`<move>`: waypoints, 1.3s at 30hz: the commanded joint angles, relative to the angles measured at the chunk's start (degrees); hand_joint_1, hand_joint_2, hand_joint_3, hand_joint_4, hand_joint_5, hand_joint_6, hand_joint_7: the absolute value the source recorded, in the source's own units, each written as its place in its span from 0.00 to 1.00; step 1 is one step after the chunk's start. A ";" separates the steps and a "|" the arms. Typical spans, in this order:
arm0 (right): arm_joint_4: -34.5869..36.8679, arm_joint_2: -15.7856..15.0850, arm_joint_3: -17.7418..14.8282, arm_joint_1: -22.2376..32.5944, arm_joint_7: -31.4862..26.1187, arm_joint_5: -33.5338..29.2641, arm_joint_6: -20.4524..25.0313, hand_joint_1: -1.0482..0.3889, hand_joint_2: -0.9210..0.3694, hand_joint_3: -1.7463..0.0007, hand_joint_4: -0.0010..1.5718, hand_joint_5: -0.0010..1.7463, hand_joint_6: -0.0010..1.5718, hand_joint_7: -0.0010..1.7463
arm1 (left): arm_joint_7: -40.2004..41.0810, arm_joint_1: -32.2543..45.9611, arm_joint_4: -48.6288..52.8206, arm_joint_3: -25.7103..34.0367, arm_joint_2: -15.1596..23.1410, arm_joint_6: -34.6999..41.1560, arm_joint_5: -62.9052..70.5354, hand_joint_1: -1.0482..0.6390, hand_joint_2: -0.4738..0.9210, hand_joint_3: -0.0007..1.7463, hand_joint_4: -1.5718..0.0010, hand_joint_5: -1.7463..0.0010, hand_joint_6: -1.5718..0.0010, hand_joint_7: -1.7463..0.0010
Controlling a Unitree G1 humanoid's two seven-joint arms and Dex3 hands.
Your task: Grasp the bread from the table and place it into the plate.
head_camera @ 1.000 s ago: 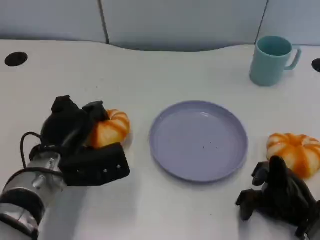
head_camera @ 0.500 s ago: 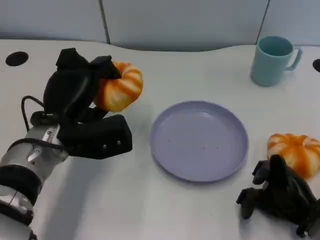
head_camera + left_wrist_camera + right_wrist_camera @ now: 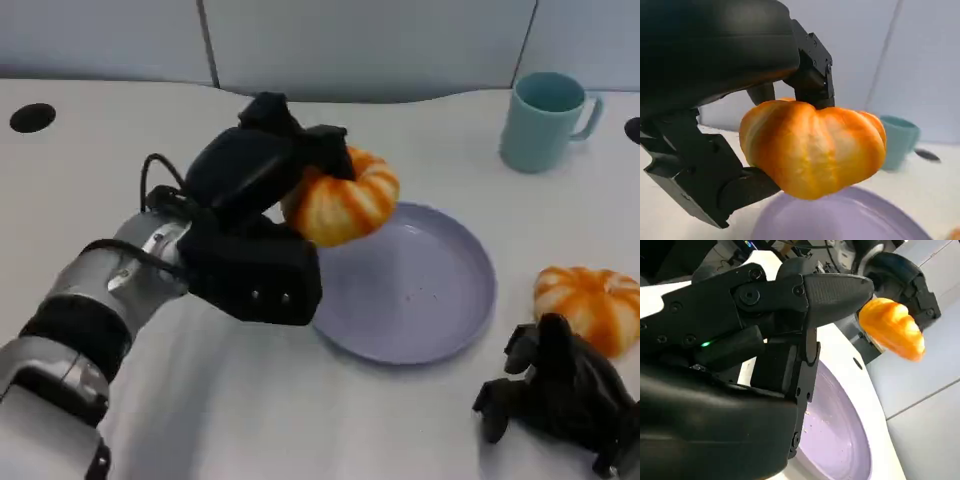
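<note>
My left hand grips an orange pumpkin-shaped bread and holds it in the air over the left rim of the lavender plate. In the left wrist view the bread hangs just above the plate, clamped between the black fingers. The right wrist view shows the held bread above the plate. A second bread lies on the table right of the plate. My right hand hovers above the table in front of that bread, fingers curled, holding nothing.
A teal mug stands at the back right, also seen in the left wrist view as a mug. A dark round hole sits in the white table at the far left. Grey wall panels run behind the table.
My left hand has lifted the bread off the table and carried it rightward, from left of the plate to above the plate's left rim. The right hand has stayed still.
</note>
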 commanded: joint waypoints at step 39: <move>-3.72 0.12 0.79 2.71 -1.42 1.51 3.58 0.38 0.00 0.80 1.00 0.38 1.00 0.23 | -17.37 -5.74 5.09 -7.78 -9.04 16.47 5.27 0.04 1.00 0.24 0.99 1.00 0.98 0.99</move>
